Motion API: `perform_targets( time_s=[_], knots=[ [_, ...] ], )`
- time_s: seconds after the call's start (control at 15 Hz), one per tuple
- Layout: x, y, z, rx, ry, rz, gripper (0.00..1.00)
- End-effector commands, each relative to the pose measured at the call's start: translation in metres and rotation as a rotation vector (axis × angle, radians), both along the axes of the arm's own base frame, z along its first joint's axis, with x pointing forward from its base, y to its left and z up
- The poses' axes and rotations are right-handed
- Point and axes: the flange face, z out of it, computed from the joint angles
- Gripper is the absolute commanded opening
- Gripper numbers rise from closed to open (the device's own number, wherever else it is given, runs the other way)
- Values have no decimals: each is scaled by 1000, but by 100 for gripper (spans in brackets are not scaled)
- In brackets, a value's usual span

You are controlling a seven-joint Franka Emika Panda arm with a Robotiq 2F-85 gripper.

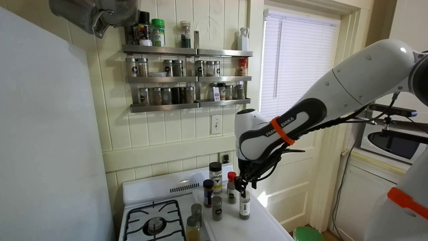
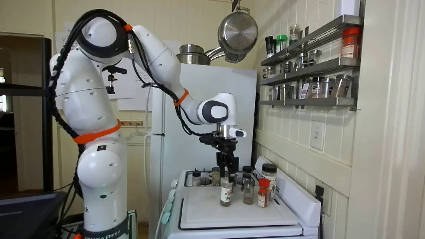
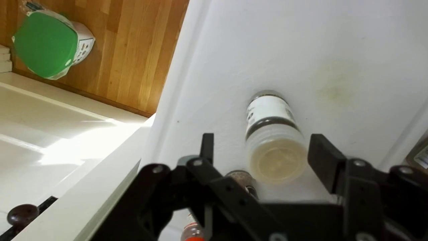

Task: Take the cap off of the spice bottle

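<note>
The spice bottle (image 1: 244, 207) stands upright on the white stove cover (image 1: 257, 231). It has a white label and a pale, translucent cap (image 3: 277, 157). The bottle also shows in an exterior view (image 2: 226, 194) and in the wrist view (image 3: 270, 107). My gripper (image 3: 262, 149) is open, with one finger on each side of the cap. The cap is nearer the right finger in the wrist view, with a wider gap on the left. I see no grip on it. The gripper is above the bottle in both exterior views (image 1: 243, 190) (image 2: 228, 173).
A red-capped bottle (image 2: 263, 194), a small jar (image 2: 248, 192), a dark-capped bottle (image 1: 208, 194) and a large black-capped bottle (image 1: 216, 179) stand close by. Two jars (image 1: 193, 227) stand near the burner grate (image 1: 155, 221). The stove back panel (image 2: 292, 196) rises behind. Wall racks (image 1: 164, 107) hold several jars.
</note>
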Motion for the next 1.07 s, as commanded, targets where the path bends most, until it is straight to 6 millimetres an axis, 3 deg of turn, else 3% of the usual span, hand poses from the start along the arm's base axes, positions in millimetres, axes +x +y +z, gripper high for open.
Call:
perform_targets(
  time_s=[0.0, 0.2, 1.0],
  knots=[
    [-1, 0, -6, -8, -31, 25, 74],
    [-1, 1, -5, -1, -41, 34, 70],
    [6, 1, -8, 52, -52, 128, 78]
  ],
)
